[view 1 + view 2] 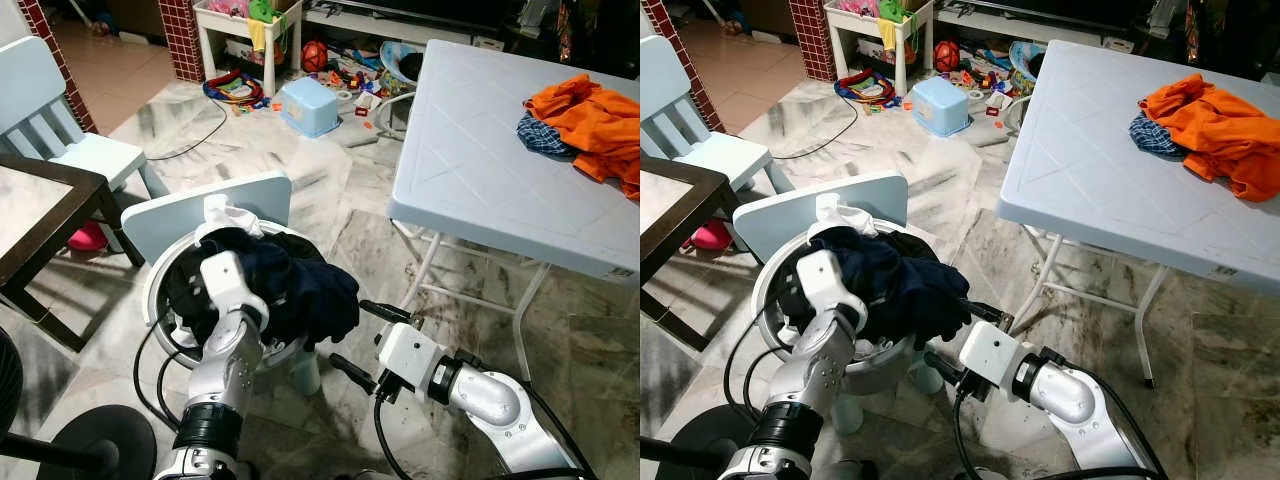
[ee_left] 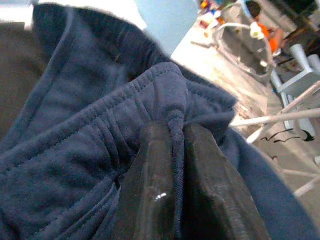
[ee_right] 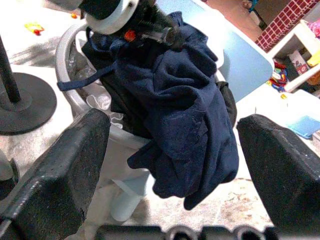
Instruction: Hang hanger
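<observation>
lifting a navy garment out of the basket; no hanger can be made out.

left gripper (image 2: 170, 150) pinches the garment (image 1: 305, 285) at its hem over the basket (image 1: 160, 270); right gripper (image 1: 365, 340) waits wide apart beside the hanging fold. risk: so thin a pinch may slip, dropping the cloth onto the floor.
</observation>
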You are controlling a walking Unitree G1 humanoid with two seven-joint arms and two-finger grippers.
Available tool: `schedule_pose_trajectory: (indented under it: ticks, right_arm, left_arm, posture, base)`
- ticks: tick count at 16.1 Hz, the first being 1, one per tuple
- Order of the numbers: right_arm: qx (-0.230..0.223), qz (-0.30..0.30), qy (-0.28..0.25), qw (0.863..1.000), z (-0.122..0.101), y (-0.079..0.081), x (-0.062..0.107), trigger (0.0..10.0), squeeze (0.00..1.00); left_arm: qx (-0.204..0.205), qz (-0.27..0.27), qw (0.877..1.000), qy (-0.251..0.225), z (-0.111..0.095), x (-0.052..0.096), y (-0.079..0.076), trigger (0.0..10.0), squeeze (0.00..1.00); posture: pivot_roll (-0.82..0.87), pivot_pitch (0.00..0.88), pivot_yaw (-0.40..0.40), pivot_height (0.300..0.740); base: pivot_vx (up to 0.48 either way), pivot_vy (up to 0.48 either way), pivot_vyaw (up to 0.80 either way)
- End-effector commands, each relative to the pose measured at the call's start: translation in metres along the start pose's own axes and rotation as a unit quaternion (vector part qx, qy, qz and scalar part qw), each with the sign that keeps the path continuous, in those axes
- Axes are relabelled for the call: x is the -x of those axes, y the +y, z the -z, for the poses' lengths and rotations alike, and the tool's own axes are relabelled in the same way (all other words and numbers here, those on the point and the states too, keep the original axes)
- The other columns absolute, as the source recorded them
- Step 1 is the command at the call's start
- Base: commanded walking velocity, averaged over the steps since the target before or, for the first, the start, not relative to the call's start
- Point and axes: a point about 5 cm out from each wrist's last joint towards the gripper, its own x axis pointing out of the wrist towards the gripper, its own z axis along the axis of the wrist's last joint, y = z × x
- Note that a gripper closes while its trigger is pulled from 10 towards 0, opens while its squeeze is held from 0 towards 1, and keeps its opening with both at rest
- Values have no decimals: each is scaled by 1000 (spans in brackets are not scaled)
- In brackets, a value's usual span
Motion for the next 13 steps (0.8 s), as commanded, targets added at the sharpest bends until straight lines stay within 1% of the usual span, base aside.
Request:
schedule_pose_trajectory:
  ticks: [1, 3, 4, 5, 6, 7, 8, 9, 11, 12, 13]
  right_arm:
    - [3, 4, 7, 1000, 4, -4, 3, 10000, 0]
    - [3, 5, 7, 1000, 4, -4, 2, 10000, 0]
    - [3, 6, 6, 1000, 4, -4, 3, 10000, 0]
    - [2, 6, 6, 1000, 4, -3, 3, 10000, 0]
    - [1, 7, 6, 1000, 4, -4, 2, 10000, 0]
    - [1, 7, 6, 1000, 5, -4, 2, 10000, 0]
    - [0, 8, 5, 1000, 4, -4, 1, 10000, 0]
    - [0, 8, 4, 1000, 5, -4, 0, 10000, 0]
    - [0, 10, 2, 1000, 4, -5, 0, 10000, 0]
    - [0, 14, 1, 1000, 5, -7, -1, 10000, 0]
    - [-1, 23, -1, 1000, 5, -9, -1, 10000, 0]
  left_arm:
    - [-38, 23, 999, -22, -3, 3, -5, 0, 0]
    - [-101, 50, 992, -58, -8, 8, -11, 0, 0]
    - [-142, 68, 984, -88, -12, 12, -15, 0, 0]
    - [-165, 83, 977, -104, -14, 15, -18, 0, 0]
    - [-203, 104, 965, -131, -17, 20, -23, 0, 0]
    - [-222, 121, 956, -146, -19, 23, -27, 0, 0]
    - [-248, 145, 944, -163, -20, 29, -32, 0, 0]
    - [-278, 173, 928, -178, -20, 36, -35, 0, 0]
    - [-305, 204, 911, -186, -19, 46, -37, 0, 0]
    - [-317, 223, 902, -189, -18, 55, -36, 0, 0]
    - [-321, 226, 900, -187, -18, 60, -34, 0, 0]
  posture:
    - [-58, 82, -68, 740]
    - [-53, 83, -70, 740]
    - [-50, 83, -71, 740]
    - [-48, 80, -71, 740]
    - [-43, 80, -73, 740]
    - [-41, 79, -73, 740]
    - [-40, 79, -74, 740]
    - [-32, 78, -76, 740]
    - [-32, 78, -76, 740]
    - [-7, 75, -70, 740]
    - [-7, 75, -70, 740]
  base:
    - [0, 0, 0]
    - [0, 0, 0]
    - [0, 0, 0]
    - [0, 0, 0]
    - [0, 0, 0]
    - [0, 0, 0]
    - [0, 0, 0]
    - [0, 0, 0]
    - [0, 0, 0]
    - [0, 0, 0]
    - [0, 0, 0]
